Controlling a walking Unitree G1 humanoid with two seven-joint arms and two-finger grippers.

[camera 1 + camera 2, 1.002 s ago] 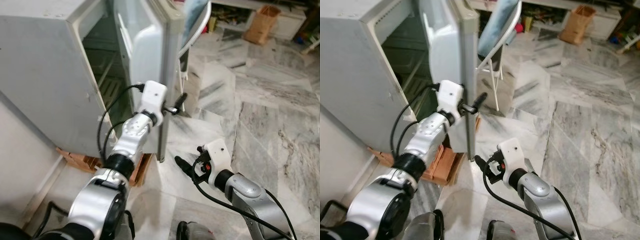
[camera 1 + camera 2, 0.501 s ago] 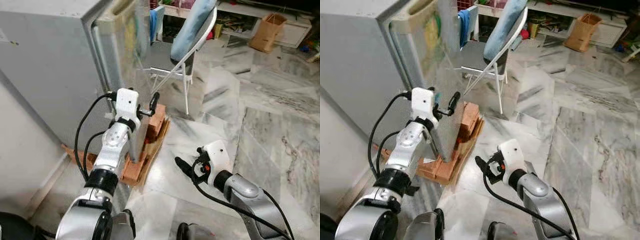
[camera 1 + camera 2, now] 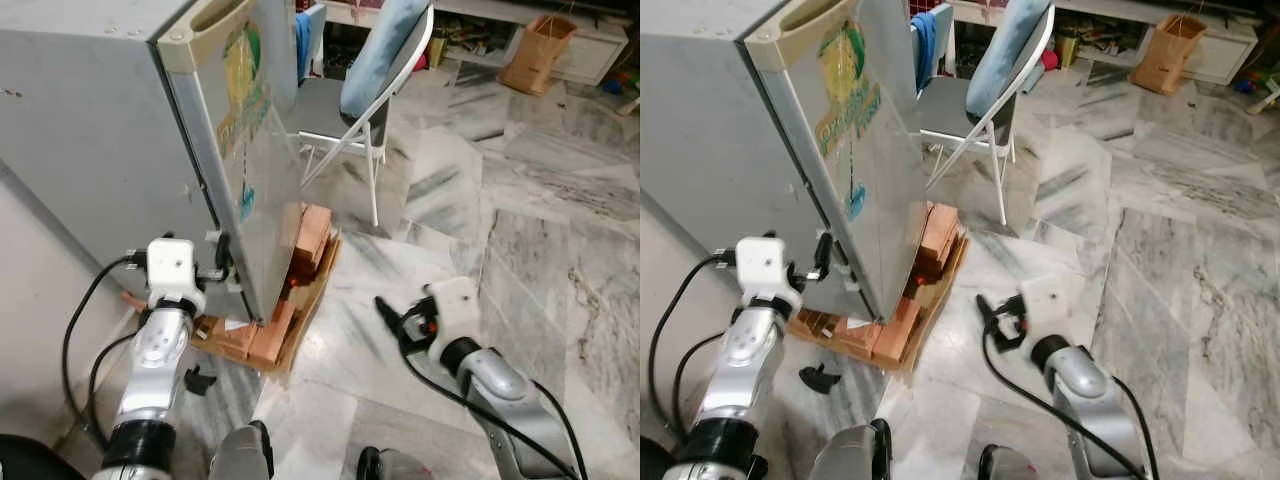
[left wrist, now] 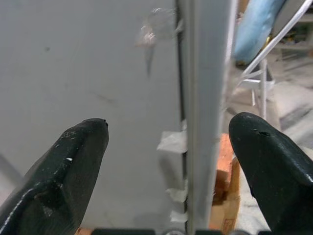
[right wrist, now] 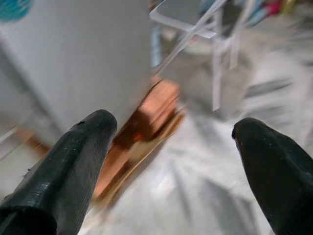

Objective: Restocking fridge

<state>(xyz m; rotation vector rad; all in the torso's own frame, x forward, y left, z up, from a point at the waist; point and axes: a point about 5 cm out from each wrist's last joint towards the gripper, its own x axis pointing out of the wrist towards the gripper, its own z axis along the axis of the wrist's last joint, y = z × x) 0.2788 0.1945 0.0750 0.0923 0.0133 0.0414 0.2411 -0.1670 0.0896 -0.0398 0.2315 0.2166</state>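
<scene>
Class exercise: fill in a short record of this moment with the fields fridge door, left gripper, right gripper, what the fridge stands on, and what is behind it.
fridge door: door shut, stickers on its front
left gripper: left gripper open, at the door's free edge, fingers either side of the seam
right gripper: right gripper open, held low over the marble floor, holding nothing
fridge stands on: bricks and cardboard
behind it: folding chair with blue cushion

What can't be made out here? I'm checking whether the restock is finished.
- Fridge contents: hidden behind its door, head views.
- Door seal: left wrist view shows a dark seam; whether it is fully shut can't be told.
- Shelf items behind the chair: too small.
- Right wrist view: blurred.
</scene>
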